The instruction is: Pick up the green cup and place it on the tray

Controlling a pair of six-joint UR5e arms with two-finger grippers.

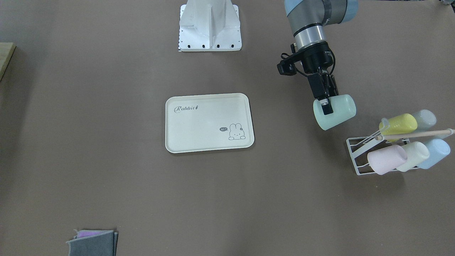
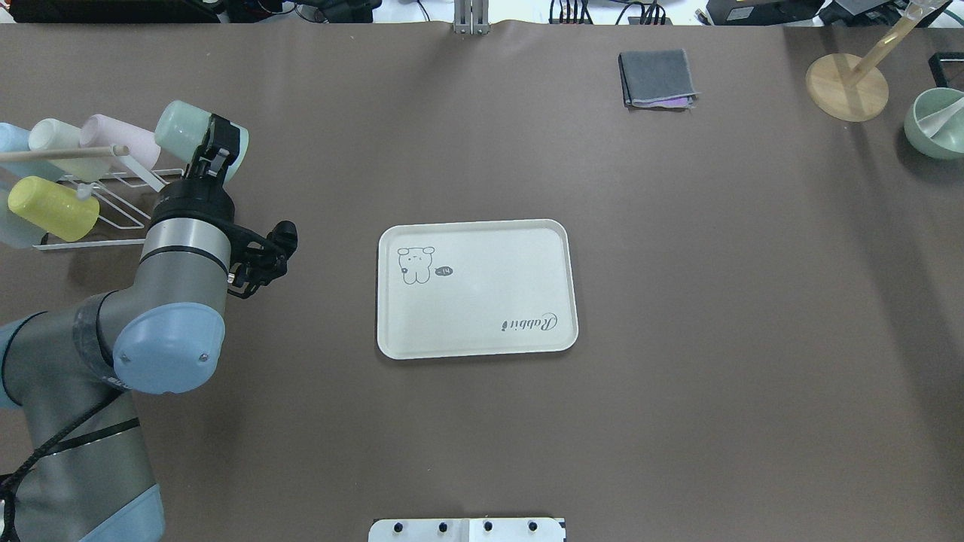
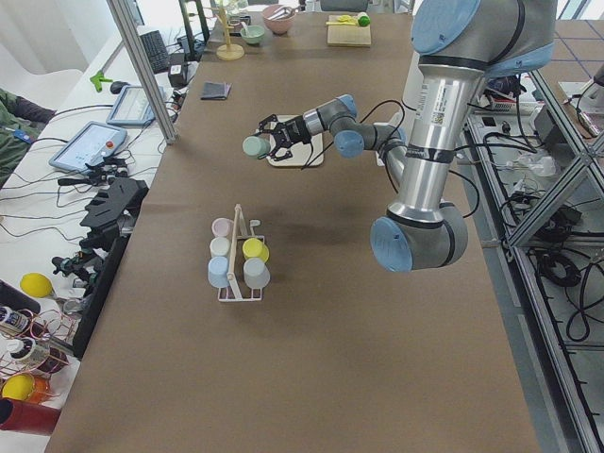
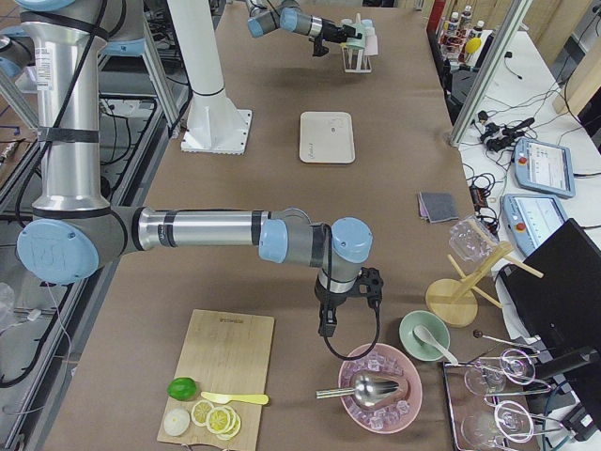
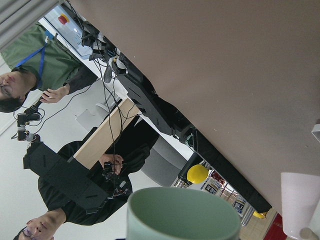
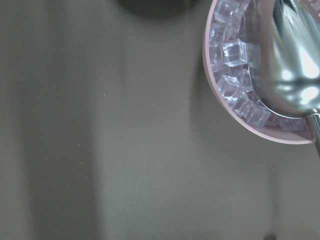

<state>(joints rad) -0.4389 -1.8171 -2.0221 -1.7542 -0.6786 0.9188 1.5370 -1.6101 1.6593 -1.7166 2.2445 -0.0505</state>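
Clamping green cup [image 1: 339,113] sideways, left hand [image 1: 326,106] raised

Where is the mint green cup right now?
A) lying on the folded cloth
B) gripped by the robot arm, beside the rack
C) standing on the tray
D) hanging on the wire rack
B: the left end effector is shut on the green cup, holding it on its side, off the rack and short of the tray.
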